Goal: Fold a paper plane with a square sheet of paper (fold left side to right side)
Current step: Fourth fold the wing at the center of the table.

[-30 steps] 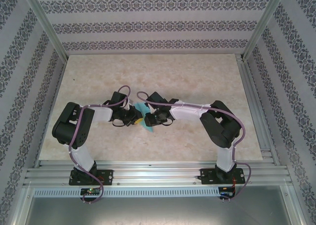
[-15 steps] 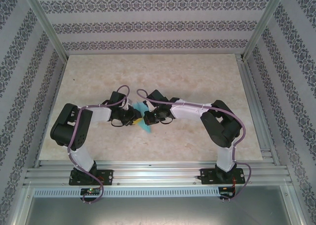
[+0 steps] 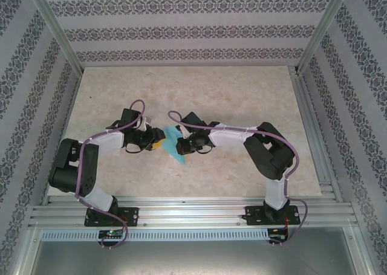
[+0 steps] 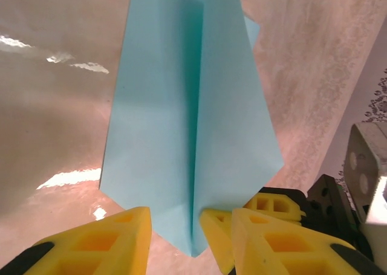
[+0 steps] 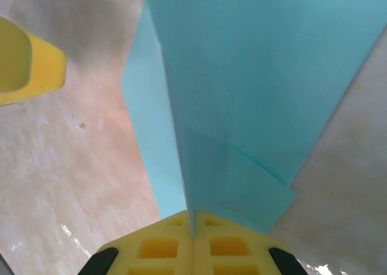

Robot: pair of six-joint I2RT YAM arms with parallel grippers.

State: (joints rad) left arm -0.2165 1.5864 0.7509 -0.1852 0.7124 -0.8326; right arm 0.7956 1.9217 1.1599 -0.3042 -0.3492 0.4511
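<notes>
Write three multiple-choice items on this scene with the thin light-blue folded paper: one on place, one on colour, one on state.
1. Where does the thin light-blue folded paper sheet lie on the beige marbled table?
A. at the far right corner
B. between the left gripper and the right gripper
C. on the left arm's base

2. What colour are the right gripper's fingers?
A. red
B. green
C. yellow

3. How does the right gripper stand?
A. shut on the paper sheet
B. wide open
C. holding a cup

Answers:
1 B: the top view shows it mid-table between both grippers.
2 C: the right wrist view shows yellow blocks.
3 A: its fingers meet with the paper's fold pinched between them.
</notes>
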